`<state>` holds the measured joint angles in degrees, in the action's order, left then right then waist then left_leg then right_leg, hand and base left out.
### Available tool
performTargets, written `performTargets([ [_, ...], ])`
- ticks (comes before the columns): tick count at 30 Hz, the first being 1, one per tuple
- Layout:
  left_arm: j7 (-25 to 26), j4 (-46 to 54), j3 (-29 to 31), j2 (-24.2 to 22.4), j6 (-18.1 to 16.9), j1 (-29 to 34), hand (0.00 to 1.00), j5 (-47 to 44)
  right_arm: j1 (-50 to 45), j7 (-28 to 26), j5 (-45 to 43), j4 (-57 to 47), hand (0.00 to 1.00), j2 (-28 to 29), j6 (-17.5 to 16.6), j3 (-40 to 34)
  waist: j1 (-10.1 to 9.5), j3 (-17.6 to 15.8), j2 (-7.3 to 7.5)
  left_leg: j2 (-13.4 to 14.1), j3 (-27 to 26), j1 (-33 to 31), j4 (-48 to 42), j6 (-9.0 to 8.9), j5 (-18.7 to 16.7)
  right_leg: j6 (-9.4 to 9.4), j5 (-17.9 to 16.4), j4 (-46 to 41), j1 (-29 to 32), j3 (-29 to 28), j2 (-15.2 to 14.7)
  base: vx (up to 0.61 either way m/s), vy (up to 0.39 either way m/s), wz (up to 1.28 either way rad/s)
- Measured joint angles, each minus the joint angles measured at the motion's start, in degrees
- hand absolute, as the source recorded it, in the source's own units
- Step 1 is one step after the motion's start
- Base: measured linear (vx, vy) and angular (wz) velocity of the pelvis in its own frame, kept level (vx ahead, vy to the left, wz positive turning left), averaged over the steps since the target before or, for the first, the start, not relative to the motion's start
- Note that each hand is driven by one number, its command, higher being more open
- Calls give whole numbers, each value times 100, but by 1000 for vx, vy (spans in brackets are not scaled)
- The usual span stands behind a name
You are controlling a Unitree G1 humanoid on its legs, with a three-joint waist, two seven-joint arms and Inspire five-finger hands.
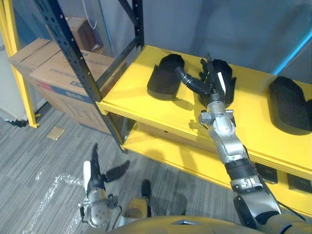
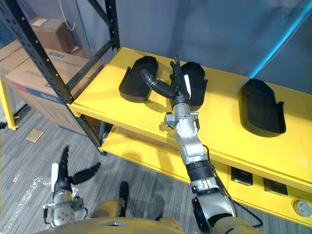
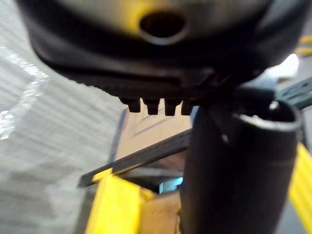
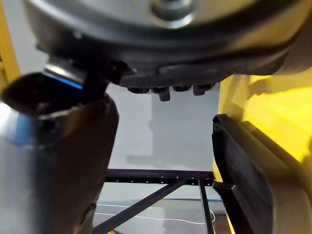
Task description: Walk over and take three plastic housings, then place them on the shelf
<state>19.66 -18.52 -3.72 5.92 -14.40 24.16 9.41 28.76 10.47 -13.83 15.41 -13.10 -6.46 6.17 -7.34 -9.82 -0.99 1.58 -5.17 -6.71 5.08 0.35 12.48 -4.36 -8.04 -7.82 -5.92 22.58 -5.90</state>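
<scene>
Three black plastic housings lie in a row on the top board of the yellow shelf [image 1: 131,97], all hollow side up with the rounded shells down. The left housing [image 1: 165,75] and the middle housing [image 1: 227,83] sit near each other. The right housing [image 1: 290,105] lies well apart from them, towards the shelf's far end.

The right hand [image 1: 212,85] reaches over the shelf's front edge and hangs above the middle housing. Its fingers [image 2: 175,66] are straight and close together, clasping nothing. Its thumb [image 1: 187,80] sticks out sideways towards the left housing. The hand covers part of the middle housing, and it may just touch it, but I cannot tell from the head views. In the right wrist view the thumb [image 4: 58,146] stands clear of a housing's dark rim [image 4: 253,170], with open space between them.

The left hand [image 1: 96,180] hangs low over the grey carpet floor [image 1: 44,161], empty, fingers straight and thumb [image 1: 117,170] splayed out. Cardboard boxes [image 1: 58,73] stand behind the shelf's black post [image 1: 73,48].
</scene>
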Motion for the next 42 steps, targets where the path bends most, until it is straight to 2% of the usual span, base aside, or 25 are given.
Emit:
performTargets([
  [2,-316,-167,-159,0,47,15,100,3,269,-5,3,69,100,-17,8,-93,-19,-150,-25,-4,14,-18,-3,-11,29,27,-49,-175,90,2,-20,-12,-11,5],
  [4,-399,-243,-280,3,80,-15,100,25,589,-9,4,122,100,-66,33,-159,-12,-334,-60,-5,26,-59,-9,-8,53,30,-152,-427,233,1,-87,-37,-8,3],
  [8,-357,-360,-314,53,82,-361,100,7,1203,40,241,243,100,-302,224,-197,-17,-742,-232,-43,28,-138,-20,-2,118,64,-471,-1111,619,-49,-242,-60,-30,1],
  [11,-375,-397,-308,133,81,-560,100,-75,1392,153,403,243,100,-305,252,-256,2,-973,-261,-75,19,-254,-29,-23,180,96,-661,-1557,935,-99,-346,-34,-62,-1],
  [15,-548,-417,-317,138,81,-821,100,-311,1755,238,445,241,100,-490,394,-343,24,-1508,-358,-78,1,-433,-238,-51,217,174,-846,-2021,1233,-165,-469,-39,-82,-2],
  [18,-605,-417,-311,149,81,-839,100,-491,1961,160,462,161,100,-503,494,-338,72,-1637,-393,-62,-16,-496,-316,-75,200,218,-925,-2191,1352,-208,-486,-26,-87,-6],
  [24,-650,-467,-322,153,99,-840,100,-690,1973,-170,681,-72,100,-506,949,-310,122,-1654,-417,10,-44,-484,-302,-124,193,279,-968,-2208,1382,-248,-420,18,-62,-6],
  [35,-719,-556,-320,159,117,-839,100,-933,1970,-389,911,-154,100,-533,1212,13,136,-1654,-416,23,-91,-240,-159,-135,209,292,-997,-2154,1224,-281,-397,39,-16,-3],
  [42,-729,-586,-325,176,128,-839,100,-931,1963,-388,907,-152,100,-533,1209,14,137,-1645,-399,16,-143,-26,-37,-122,210,218,-947,-1937,995,-305,-372,53,19,-3],
])
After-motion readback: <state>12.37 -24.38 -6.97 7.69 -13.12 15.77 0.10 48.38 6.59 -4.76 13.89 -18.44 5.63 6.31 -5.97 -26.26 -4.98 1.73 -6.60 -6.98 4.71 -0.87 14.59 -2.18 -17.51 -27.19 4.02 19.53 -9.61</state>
